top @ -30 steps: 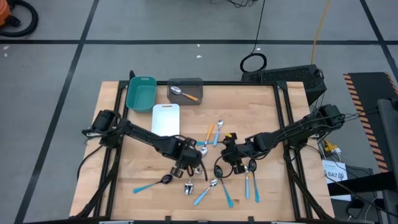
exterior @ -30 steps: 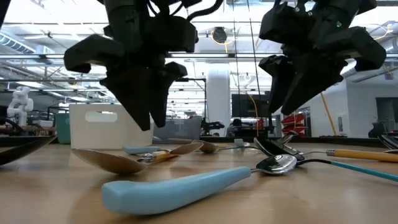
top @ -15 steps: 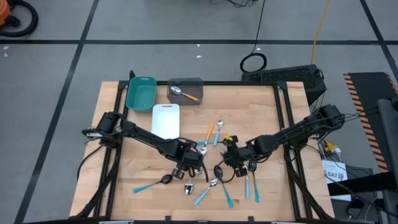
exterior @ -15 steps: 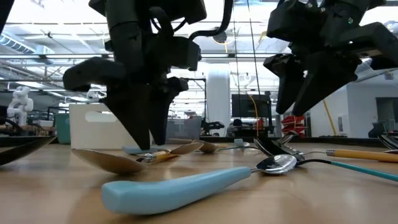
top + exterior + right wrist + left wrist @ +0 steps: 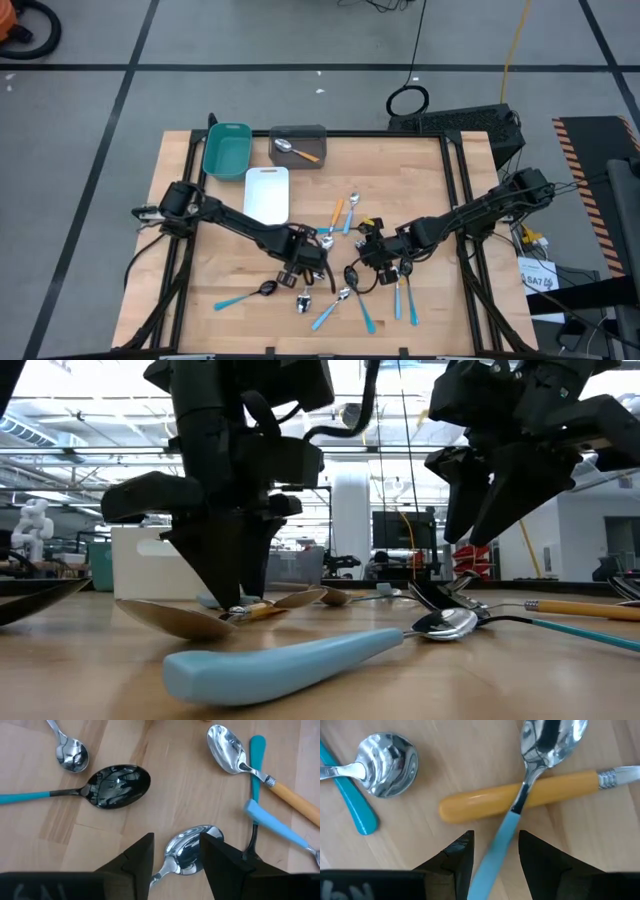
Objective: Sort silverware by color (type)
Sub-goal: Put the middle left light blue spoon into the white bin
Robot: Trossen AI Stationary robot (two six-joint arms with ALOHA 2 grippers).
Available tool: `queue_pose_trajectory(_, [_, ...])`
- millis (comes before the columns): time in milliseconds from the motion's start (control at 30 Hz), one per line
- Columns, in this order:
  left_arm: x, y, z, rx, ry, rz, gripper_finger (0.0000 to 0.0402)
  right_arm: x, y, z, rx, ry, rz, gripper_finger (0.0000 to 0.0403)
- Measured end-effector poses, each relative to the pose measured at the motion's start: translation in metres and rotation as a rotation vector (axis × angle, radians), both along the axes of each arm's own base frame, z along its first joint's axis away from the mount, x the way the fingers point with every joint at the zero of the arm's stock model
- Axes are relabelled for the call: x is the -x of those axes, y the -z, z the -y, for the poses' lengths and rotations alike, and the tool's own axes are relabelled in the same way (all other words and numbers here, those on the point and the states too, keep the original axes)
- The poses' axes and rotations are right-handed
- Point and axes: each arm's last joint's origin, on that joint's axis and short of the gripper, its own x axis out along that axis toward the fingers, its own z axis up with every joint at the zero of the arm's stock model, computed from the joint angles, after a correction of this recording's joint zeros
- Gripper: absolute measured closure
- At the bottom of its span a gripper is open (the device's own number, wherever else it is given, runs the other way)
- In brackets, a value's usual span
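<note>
Several spoons with orange or light-blue handles lie scattered on the wooden table (image 5: 200, 280). My left gripper (image 5: 305, 268) is open and low over the table, its fingers on either side of a light-blue-handled silver spoon (image 5: 540, 750). That spoon lies across an orange handle (image 5: 485, 802). My right gripper (image 5: 375, 262) is open and hangs above a silver spoon bowl (image 5: 187, 847), which shows between its fingers; a black-bowled spoon (image 5: 117, 787) lies beside it. In the low view the left gripper (image 5: 235, 595) reaches almost to the wood and the right gripper (image 5: 478, 530) stays higher. My left gripper comes from above, pointing down, with its fingers (image 5: 462, 855) across the spoon's light-blue handle (image 5: 502, 832), one on each side, near where it crosses the orange handle. The spoon rests propped on the orange handle. Whether the fingers touch the handle I cannot tell.
At the table's far left stand a teal tray (image 5: 227, 148), a grey tray (image 5: 310, 135) holding an orange-handled spoon (image 5: 295, 150), and a white tray (image 5: 267, 192). More spoons lie near the near edge (image 5: 330, 312). Bare wood lies at the near left and far right.
My left gripper has come down toward the table, over the blue-handled spoon, staying open. My right gripper has shifted a little toward the near edge and then kept still. The spoons have not moved.
</note>
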Motion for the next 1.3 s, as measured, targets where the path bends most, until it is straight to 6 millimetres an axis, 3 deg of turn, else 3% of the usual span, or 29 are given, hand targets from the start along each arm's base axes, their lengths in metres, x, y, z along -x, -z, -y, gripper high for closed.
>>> queue_pose_trajectory(533, [-0.001, 0.011, 0.002, 0.011, -0.005, -0.031, 0.0366, -0.001, 0.000, 0.000, 0.000, -0.002, 0.008, 0.0250])
queue_pose_trajectory(967, [0.001, 0.009, 0.008, 0.000, -0.039, -0.023, 0.0374, -0.001, -0.001, 0.000, -0.001, -0.002, 0.011, 0.0250])
queue_pose_trajectory(1300, [-0.006, -0.008, 0.013, -0.016, -0.072, -0.040, 0.0374, 0.000, 0.000, 0.000, 0.005, -0.002, -0.006, 0.0250])
